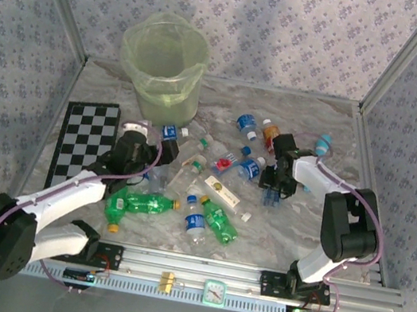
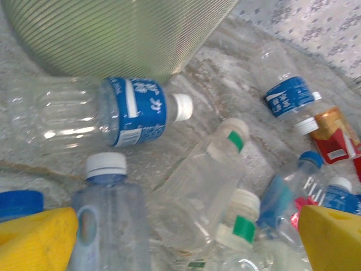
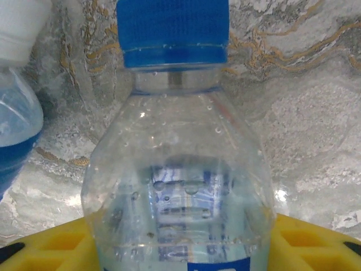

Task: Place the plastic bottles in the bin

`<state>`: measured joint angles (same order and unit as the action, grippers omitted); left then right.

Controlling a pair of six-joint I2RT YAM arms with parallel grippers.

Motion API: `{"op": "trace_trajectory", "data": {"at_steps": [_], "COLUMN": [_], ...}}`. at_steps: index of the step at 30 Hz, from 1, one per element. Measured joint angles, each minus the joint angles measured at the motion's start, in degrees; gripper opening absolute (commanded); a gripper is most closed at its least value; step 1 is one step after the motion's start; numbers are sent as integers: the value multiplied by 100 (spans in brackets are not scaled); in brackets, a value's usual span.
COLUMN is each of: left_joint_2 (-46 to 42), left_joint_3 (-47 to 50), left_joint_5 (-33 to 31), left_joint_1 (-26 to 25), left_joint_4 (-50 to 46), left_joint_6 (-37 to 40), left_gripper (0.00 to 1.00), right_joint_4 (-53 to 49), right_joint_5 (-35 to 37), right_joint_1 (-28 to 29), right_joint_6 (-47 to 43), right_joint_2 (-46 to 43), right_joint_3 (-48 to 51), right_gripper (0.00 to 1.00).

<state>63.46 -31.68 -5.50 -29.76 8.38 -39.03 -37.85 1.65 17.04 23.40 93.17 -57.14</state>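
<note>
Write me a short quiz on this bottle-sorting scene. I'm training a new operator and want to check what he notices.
1. True or false: the fingers of the left gripper stand wide apart.
2. What lies between the fingers of the right gripper? A) a green bottle B) a clear bottle with a blue cap C) a red block
3. Name the black-and-white thing on the robot's far left.
Key: 1 true; 2 B; 3 the checkered board.

Bin [image 1: 168,94] rear-L, bottles [image 1: 195,222] strewn in front & to R.
</note>
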Motion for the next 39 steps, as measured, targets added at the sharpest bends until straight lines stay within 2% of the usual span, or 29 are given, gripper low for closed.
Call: {"op": "trace_trajectory", "data": {"at_steps": [4, 7, 12, 24, 31, 39], "left_joint_2": [98, 203, 573, 1193, 1794, 2337], "left_joint_3": [-256, -494, -1010, -2017, -2417, -2743], "left_joint_5": [192, 492, 1180, 2590, 2870, 2868], "left_joint_1": [-26, -57, -210, -949, -1220, -1226], "left_joint_4": [52, 90, 229, 380, 334, 297], "left_joint_6": [94, 225, 476, 1217, 1502, 1565], "left_gripper": [100, 100, 100, 100, 100, 99], "right_joint_4": [11, 9, 254, 1694, 1982, 2094], "right_joint_5": [-39, -129, -627, -2262, -2776, -2959], "right_joint_1": [-42, -68, -76, 203, 503, 728], "right_joint_6": [15, 17, 118, 835, 1187, 1329], "right_joint_2": [-205, -704, -1320, -1128, -1023, -1023], "right_joint_3": [2, -55, -597, -1318, -1318, -1318], "right_gripper": [48, 48, 48, 47, 47, 46]}}
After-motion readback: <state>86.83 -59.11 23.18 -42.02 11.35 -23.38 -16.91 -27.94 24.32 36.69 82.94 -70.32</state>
